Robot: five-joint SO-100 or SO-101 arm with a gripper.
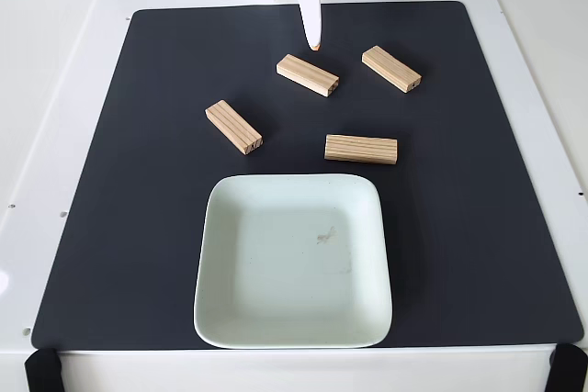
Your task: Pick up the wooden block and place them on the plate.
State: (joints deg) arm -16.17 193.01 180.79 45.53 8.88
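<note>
At the far edge of the black mat (138, 181), the white gripper (313, 43) points down toward the near side in the fixed view, its fingers appearing as one narrow tip; I cannot tell how far open it is. It holds nothing and hangs just beyond the middle block (308, 75), apart from it. Another block (391, 69) lies far right, one (233, 127) lies left, and one (361, 149) sits just beyond the plate (230, 254), which rests near centre on the mat.
</note>
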